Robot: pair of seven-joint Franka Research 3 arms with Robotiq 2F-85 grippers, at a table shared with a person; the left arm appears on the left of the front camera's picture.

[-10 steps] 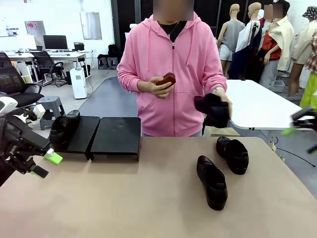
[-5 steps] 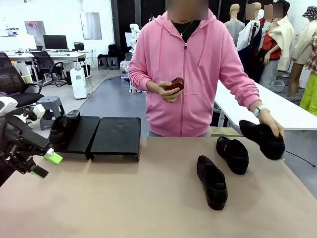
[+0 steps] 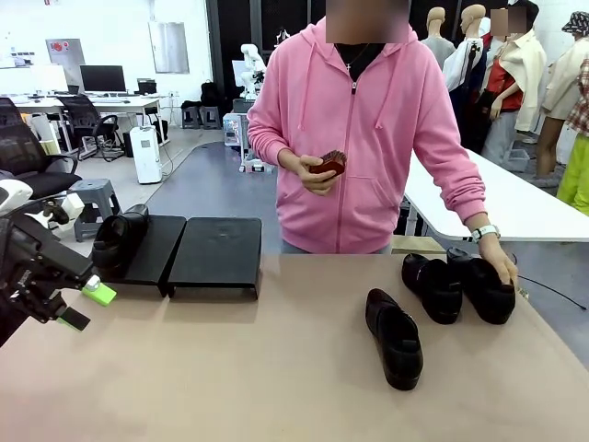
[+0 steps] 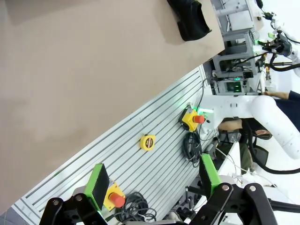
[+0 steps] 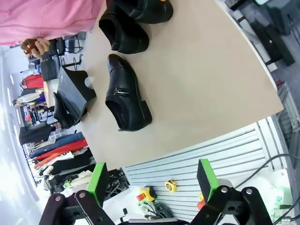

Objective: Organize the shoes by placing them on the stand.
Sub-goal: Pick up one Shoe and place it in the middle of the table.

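The robot's left hand (image 3: pixel 89 308) hangs wide open at the left edge of the table (image 3: pixel 230 368), and its right hand (image 5: pixel 152 180) is spread just as wide. One shoe (image 3: pixel 394 337) lies mid-table. Behind it two shoes (image 3: pixel 433 287) sit side by side, the person's hand (image 3: pixel 502 267) on the right one, and a fourth shoe (image 3: pixel 120 238) rests on the stand (image 3: pixel 216 253) at its left end.

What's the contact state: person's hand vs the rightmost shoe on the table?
Touching. The front view shows the person's hand resting on the heel end of the rightmost shoe, with the fingers down on the leather and no gap visible.
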